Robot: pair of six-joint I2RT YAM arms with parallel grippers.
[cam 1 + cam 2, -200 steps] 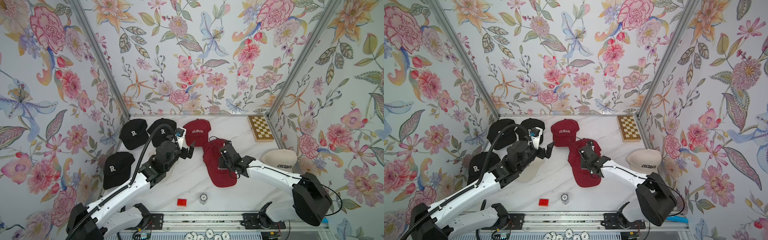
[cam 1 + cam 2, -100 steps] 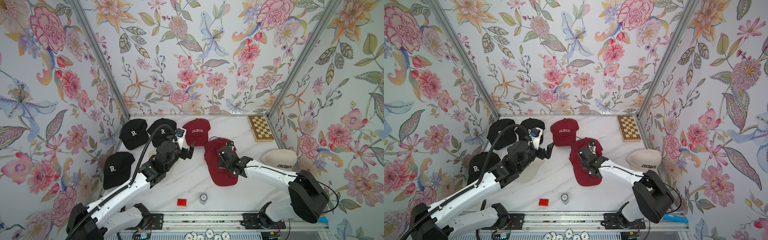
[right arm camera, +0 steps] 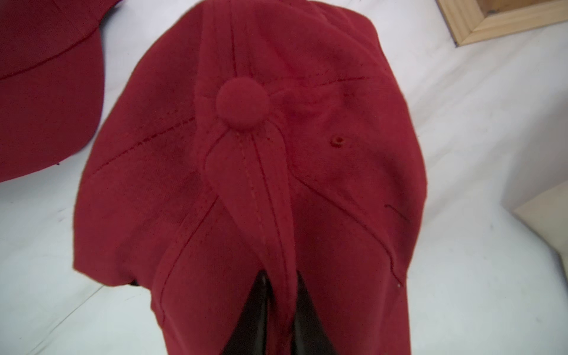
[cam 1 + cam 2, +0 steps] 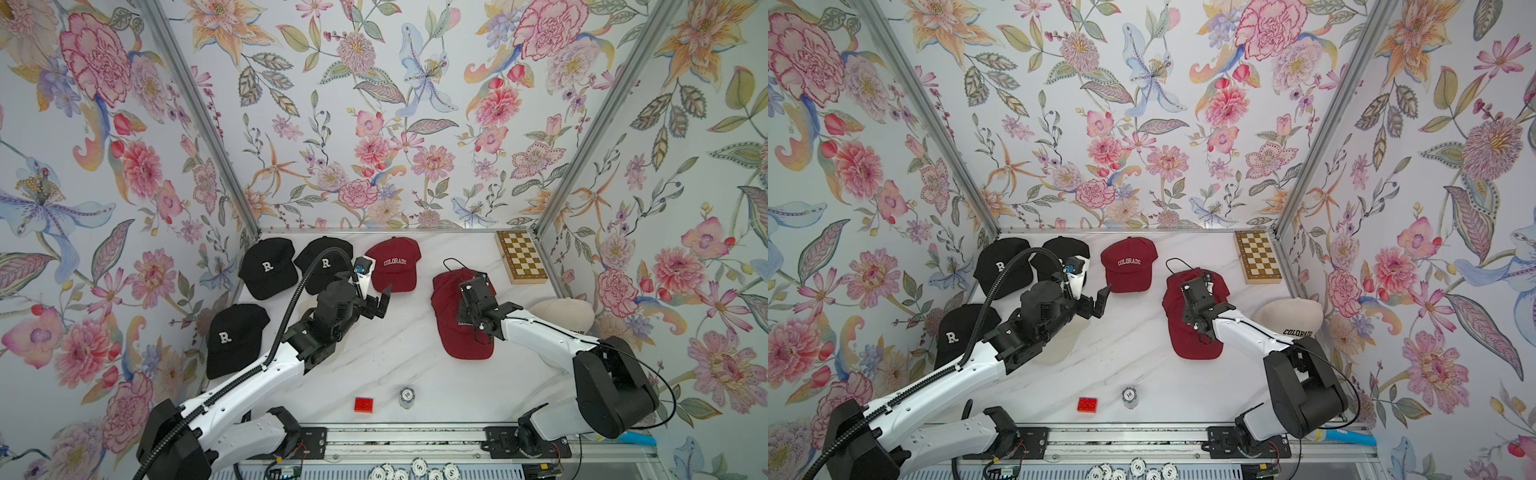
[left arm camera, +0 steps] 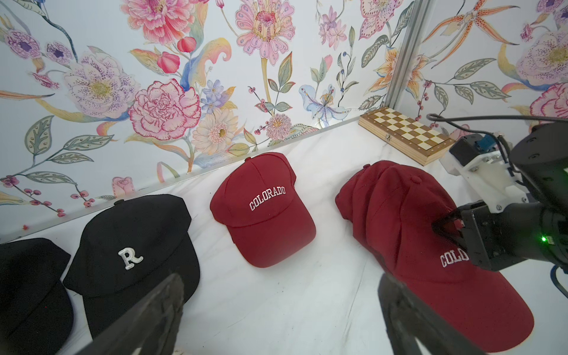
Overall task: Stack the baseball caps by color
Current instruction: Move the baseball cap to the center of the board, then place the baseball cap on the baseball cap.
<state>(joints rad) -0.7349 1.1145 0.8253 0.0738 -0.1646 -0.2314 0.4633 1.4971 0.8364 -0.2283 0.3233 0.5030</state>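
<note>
The right tool (image 3: 281, 319) pinches a raised ridge of soft cloth just below the crown button of the top dark red cap (image 4: 465, 340). That cap lies nested on a second red cap (image 5: 356, 190), toward the right edge of the marbled counter (image 4: 395, 357). The left tool (image 5: 279, 285) hangs wide apart and empty near the curved brim of a lone red cap (image 4: 395, 270) by the far edge.

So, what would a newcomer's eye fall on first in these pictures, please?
Probably the loud floral wallpaper walling in the white marble table. Next, the right gripper pinching a fold of the dark red fabric cap right of centre, with three black "R" caps lying unstacked on the left.
</note>
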